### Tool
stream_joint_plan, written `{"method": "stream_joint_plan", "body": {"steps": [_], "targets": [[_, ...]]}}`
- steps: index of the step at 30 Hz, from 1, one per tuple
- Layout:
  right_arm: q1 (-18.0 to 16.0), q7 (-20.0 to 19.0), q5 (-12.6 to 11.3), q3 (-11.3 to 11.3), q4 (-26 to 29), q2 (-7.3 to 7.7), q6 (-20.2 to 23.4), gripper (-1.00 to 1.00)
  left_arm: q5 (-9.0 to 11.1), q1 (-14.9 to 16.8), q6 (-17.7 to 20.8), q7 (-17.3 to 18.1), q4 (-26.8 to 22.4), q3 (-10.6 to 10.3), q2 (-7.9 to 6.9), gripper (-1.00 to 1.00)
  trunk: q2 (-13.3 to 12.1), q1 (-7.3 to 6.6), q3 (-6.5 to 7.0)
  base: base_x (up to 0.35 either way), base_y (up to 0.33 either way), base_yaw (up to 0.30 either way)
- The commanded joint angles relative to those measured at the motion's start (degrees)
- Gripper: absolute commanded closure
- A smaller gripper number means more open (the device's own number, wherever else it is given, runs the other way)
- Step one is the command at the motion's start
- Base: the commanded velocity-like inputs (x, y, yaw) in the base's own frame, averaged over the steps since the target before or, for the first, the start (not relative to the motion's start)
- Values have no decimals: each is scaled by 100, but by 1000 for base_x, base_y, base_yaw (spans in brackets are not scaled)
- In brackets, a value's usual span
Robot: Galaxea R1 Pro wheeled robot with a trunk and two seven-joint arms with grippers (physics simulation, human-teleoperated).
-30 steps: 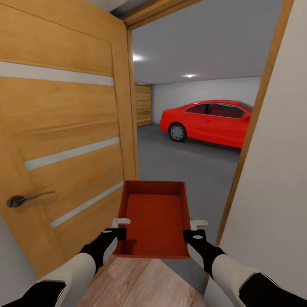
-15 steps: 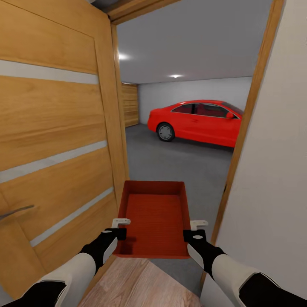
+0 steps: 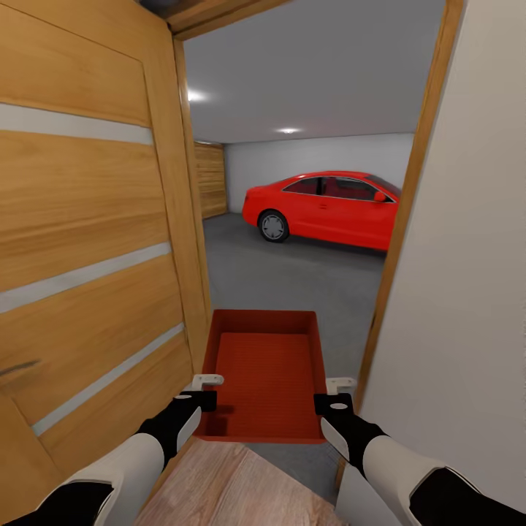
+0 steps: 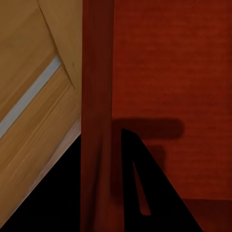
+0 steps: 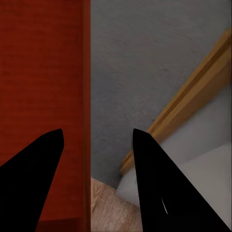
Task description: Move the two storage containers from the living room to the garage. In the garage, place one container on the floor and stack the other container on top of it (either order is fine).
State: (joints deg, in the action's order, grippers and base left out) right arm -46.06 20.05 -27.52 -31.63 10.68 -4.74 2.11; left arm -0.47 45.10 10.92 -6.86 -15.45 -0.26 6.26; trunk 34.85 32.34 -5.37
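Head view: the robot is standing at a wood-framed doorway and looking through it into the garage (image 3: 307, 95). Both arms are reaching forward and carrying one orange-red storage container (image 3: 264, 372) level between them, its open top facing up and its far end already over the dark grey concrete floor (image 3: 292, 281). The left gripper (image 3: 207, 387) is clamping the container's left wall near the close corner, and the right gripper (image 3: 332, 391) is clamping the right wall at the matching spot. An open wooden door (image 3: 88, 241) with pale horizontal stripes is standing just beside the container on the left, and the door frame (image 3: 398, 226) and a white wall (image 3: 467, 292) are flanking it on the right. Light wood plank floor (image 3: 226, 486) is showing under the container's near end. Well apart across the garage, a red car (image 3: 325, 207) is sitting side-on before the grey-white back wall, with a plank door (image 3: 210, 179) to its left.

Left wrist view: the two dark fingers (image 4: 145, 193) are straddling the container's thin wall (image 4: 96, 116), one inside the bin and one outside, pressing on it. The ribbed container bottom is lying on the inner side, and the striped wooden door is passing close on the outer side.

Right wrist view: the fingers (image 5: 159, 193) are likewise sitting on either side of the container's wall (image 5: 86, 96), which is running between them. Beyond the outer finger, the grey concrete is meeting the wooden door frame and the plank floor edge.
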Motion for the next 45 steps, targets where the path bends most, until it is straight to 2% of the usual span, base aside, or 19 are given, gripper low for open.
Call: {"method": "stream_joint_plan", "body": {"steps": [1, 9, 20, 33, 45], "targets": [[-8, -221, 10, 157, 62, -1, 27, 100, -51, -1, 42, -52, -11, 74, -2, 100, 10, 3, -11, 123, 124, -225], [-8, -224, 10, 157, 58, -1, 27, 100, -53, -1, 42, -52, -11, 71, -2, 100, 10, 3, -11, 172, 191, -180], [-8, -230, 10, 157, 57, -1, 27, 100, -53, -1, 42, -52, -11, 71, -2, 100, 10, 3, -11, 38, 36, -11], [-8, -230, 10, 157, 57, 0, 27, 100, -57, -1, 42, -48, -11, 70, -2, 100, 10, 3, -11, 147, 194, -4], [-8, -230, 10, 157, 60, -1, 27, 100, -59, -1, 42, -52, -11, 70, -2, 100, 10, 3, -11, 155, 160, -206]]}}
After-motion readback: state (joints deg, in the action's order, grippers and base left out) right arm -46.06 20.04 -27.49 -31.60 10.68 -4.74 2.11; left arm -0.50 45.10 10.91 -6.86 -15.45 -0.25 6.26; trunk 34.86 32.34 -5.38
